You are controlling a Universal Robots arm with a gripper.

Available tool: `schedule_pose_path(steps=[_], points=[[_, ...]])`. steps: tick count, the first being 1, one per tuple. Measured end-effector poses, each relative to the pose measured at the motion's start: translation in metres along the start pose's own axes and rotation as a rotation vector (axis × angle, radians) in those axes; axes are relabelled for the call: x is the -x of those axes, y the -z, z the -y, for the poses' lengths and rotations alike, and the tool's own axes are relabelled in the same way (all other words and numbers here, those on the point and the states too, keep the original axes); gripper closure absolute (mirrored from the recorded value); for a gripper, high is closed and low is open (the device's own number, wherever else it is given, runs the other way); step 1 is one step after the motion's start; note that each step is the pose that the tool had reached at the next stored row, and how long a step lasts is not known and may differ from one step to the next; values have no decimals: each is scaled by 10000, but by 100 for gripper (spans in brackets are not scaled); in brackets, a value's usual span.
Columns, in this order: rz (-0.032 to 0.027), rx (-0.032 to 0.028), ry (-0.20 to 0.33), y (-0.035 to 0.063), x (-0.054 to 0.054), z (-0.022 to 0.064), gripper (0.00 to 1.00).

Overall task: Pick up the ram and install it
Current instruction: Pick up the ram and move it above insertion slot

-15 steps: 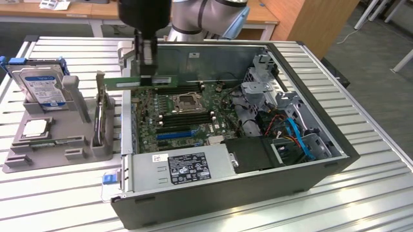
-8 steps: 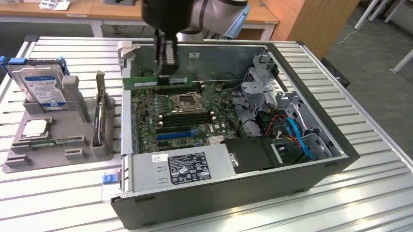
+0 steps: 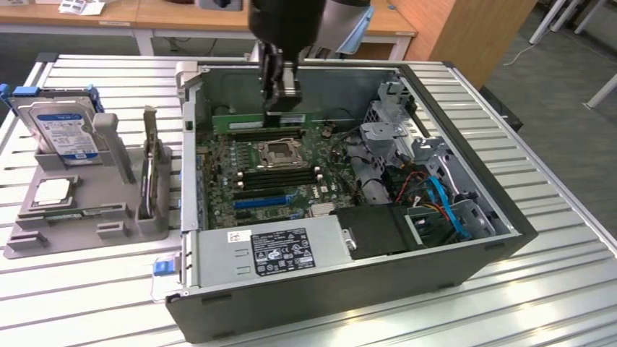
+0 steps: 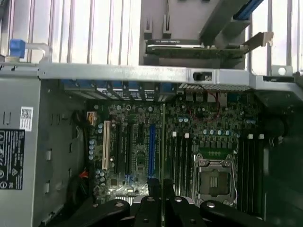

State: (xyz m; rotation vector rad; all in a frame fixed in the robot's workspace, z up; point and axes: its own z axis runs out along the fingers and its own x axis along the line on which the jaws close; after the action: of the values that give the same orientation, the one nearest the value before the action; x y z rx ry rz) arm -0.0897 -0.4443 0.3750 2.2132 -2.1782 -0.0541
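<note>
My gripper (image 3: 279,95) hangs inside the open computer case (image 3: 482,253), over the far part of the green motherboard (image 3: 224,189). It is shut on the ram (image 3: 241,116), a long thin green stick held level just below the fingers. In the wrist view the ram (image 4: 162,142) shows edge-on as a thin line running out from between the black fingertips of the gripper (image 4: 161,187). It hovers above the black memory slots (image 4: 182,156) beside the empty CPU socket (image 4: 213,182). The ram is in the air and touches no slot.
A grey parts holder (image 3: 29,238) at the exterior view's left carries a hard drive (image 3: 63,130), a silver CPU chip (image 3: 53,191) and an upright card (image 3: 149,173). The power supply (image 3: 279,249) fills the case's near end. A drive cage with cables (image 3: 434,195) stands on the exterior view's right.
</note>
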Motion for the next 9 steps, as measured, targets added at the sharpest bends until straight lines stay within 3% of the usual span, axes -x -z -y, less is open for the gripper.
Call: schedule_pose_path(steps=[9], points=[[-4, 0, 73, 18, -7, 379, 86]])
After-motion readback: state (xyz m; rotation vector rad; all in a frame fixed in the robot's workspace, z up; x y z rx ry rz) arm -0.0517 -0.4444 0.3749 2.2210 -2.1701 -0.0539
